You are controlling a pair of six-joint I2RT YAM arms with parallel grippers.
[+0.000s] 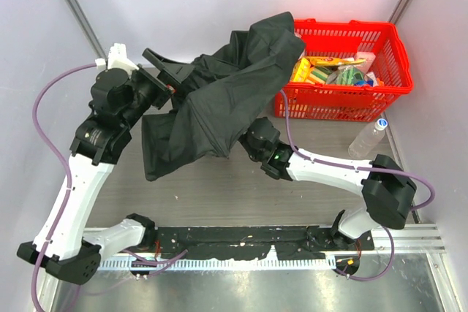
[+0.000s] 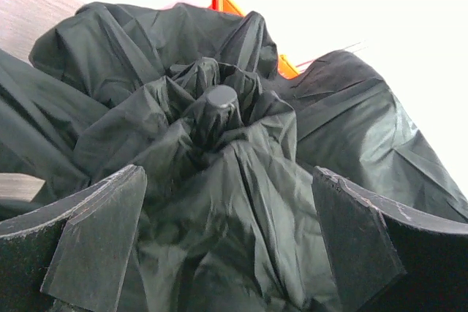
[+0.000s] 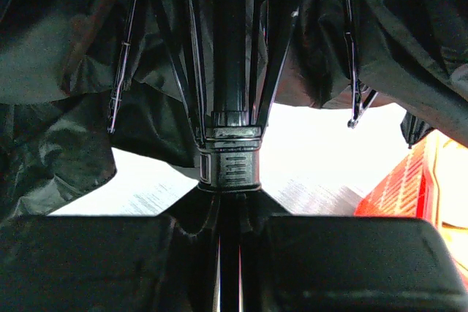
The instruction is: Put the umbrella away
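1. Right hand: clamped on the umbrella, on the shaft just below the runner.
2. Left hand: wide open, gripping nothing, one finger on each side of the cap and clear of it.
3. Umbrella: carried over the middle of the surface. Canopy half collapsed and loose, one fold lying over the left end of the basket.
4. Likely trouble: fabric or a rib snagging on the basket rim. Loose folds could fill the left hand, so it closes on cloth instead of the cap. A push on the cap could slide the shaft through the right hand's grip.
5. Long axis: diagonal, from the right hand toward the far left. Cap end points straight at the left hand.
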